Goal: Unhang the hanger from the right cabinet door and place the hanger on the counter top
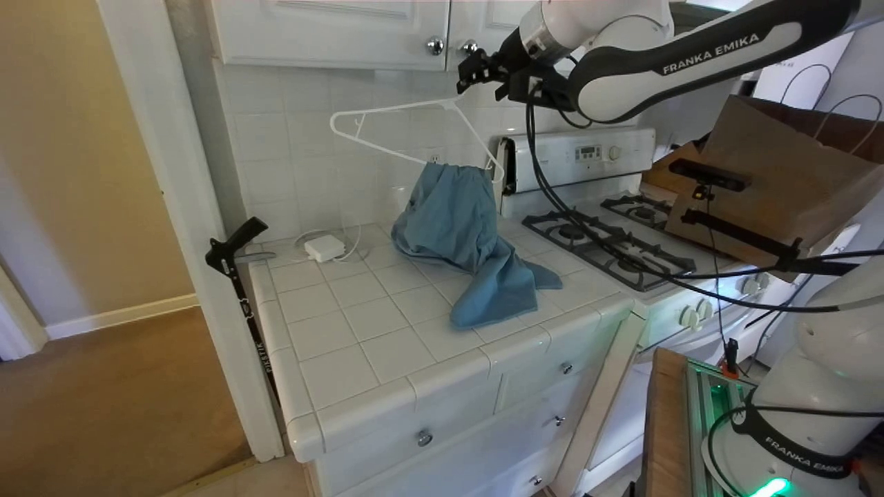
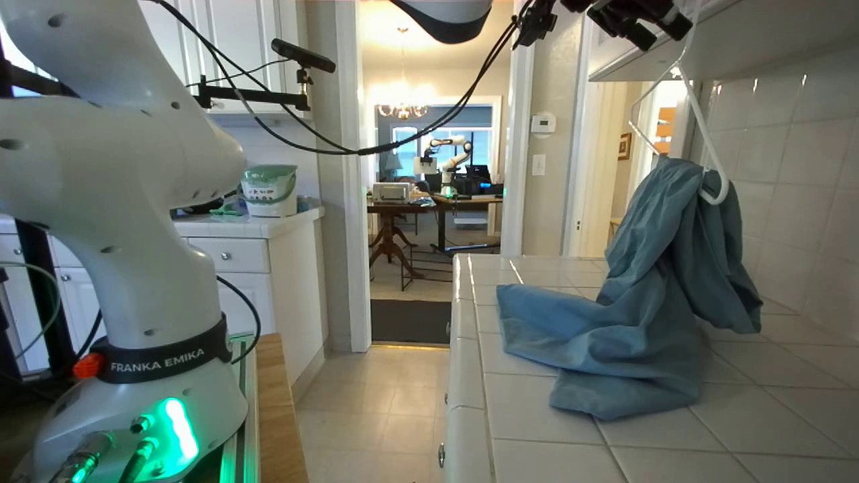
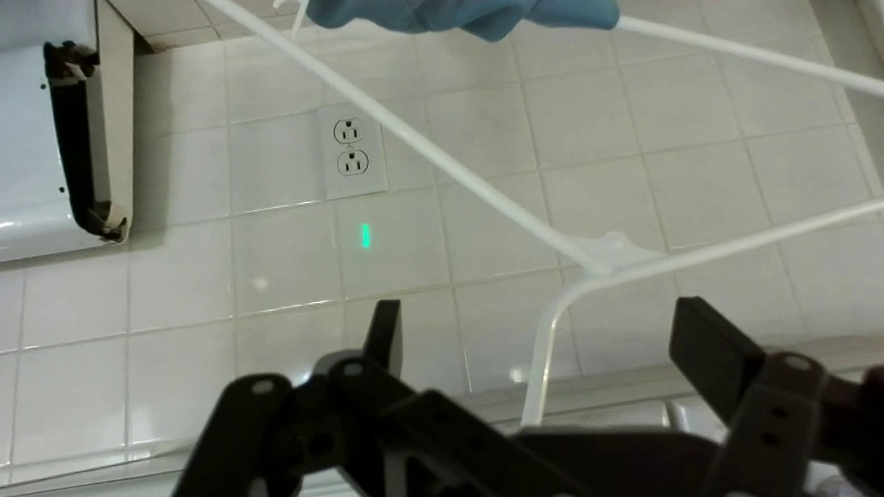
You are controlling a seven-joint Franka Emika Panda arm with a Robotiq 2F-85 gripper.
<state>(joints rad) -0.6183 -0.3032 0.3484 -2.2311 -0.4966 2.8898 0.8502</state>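
The thin white hanger [image 1: 394, 108] hangs below the right cabinet door [image 1: 480, 21], with the blue cloth [image 1: 449, 221] draped on it. The cloth's lower part rests on the tiled counter top [image 1: 359, 324]. In an exterior view the hanger [image 2: 700, 124] hangs beside the tiled wall. My gripper [image 1: 473, 72] is level with the door's lower edge, at the hanger's top. In the wrist view the gripper [image 3: 539, 331] is open, with the neck of the hanger [image 3: 599, 270] between the fingers, touching neither visibly. The hook's top is hidden, so what it hangs on cannot be seen.
A white gas stove [image 1: 580, 169] with black grates adjoins the counter. A brown paper bag [image 1: 766, 172] stands on it. A white adapter [image 1: 324, 247] with a cord lies at the counter's back left. A black reacher tool [image 1: 242, 290] leans at its left end.
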